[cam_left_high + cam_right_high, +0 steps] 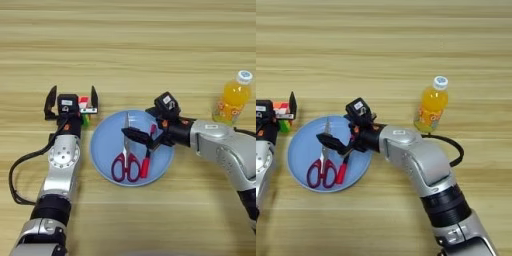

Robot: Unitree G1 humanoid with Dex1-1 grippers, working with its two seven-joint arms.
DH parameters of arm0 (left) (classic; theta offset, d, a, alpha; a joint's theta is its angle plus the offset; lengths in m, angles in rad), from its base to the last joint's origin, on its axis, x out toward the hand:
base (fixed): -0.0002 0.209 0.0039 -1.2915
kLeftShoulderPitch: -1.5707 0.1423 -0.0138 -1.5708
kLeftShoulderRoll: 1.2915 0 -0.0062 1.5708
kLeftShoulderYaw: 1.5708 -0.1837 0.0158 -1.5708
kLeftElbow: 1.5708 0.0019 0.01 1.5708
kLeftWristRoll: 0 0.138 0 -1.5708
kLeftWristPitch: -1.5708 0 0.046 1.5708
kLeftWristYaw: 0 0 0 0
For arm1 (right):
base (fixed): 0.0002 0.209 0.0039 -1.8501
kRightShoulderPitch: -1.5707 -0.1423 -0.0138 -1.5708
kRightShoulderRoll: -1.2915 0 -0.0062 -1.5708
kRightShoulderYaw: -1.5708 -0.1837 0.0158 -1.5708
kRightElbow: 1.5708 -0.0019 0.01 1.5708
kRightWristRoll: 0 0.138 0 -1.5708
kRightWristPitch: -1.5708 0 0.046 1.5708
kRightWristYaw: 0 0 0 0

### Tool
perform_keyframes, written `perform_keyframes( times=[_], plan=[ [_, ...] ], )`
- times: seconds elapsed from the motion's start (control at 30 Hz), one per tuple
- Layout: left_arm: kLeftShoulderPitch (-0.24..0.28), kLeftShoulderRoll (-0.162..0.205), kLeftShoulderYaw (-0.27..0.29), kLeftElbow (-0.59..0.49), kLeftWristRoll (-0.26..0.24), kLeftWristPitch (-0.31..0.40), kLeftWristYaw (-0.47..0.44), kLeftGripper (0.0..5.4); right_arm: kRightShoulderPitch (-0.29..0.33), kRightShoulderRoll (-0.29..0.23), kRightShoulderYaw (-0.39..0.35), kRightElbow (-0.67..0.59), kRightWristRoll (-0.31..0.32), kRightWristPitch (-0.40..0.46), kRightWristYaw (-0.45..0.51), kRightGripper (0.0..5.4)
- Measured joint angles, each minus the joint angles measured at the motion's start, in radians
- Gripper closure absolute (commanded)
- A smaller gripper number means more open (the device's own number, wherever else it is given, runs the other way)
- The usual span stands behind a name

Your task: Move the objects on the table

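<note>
blue plate point(107, 145) holding scissors point(126, 162), pen point(146, 162)

The table point(130, 45) was light brown with long horizontal grain. The plate point(105, 145) was pale blue. On it, the scissors point(126, 166) had dark red handles and the pen point(146, 165) was red. The bottle point(233, 100) was orange with a white cap. The cube point(86, 106) showed red, white and green.
</note>
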Motion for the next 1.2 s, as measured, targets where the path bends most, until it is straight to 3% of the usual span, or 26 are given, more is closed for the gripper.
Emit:
perform_keyframes(
  times=[0.33,0.83,1.0,1.2],
  plan=[
    [0.000,0.000,-0.001,0.000,0.000,0.000,0.003,0.02,-0.011,0.041,0.010,0.139,-0.017,0.019,-0.004,0.00],
    [0.000,-0.006,-0.003,-0.001,0.024,0.000,0.014,0.02,-0.021,0.075,0.023,0.174,-0.021,0.017,0.000,0.00],
    [0.000,-0.006,-0.002,-0.002,0.027,0.000,0.014,0.02,-0.012,0.076,0.079,0.182,-0.073,-0.037,-0.001,0.00],
    [0.000,-0.007,-0.002,-0.002,0.028,0.000,0.014,0.02,-0.011,0.093,0.089,0.211,-0.092,-0.071,0.000,0.00]
  ],
)
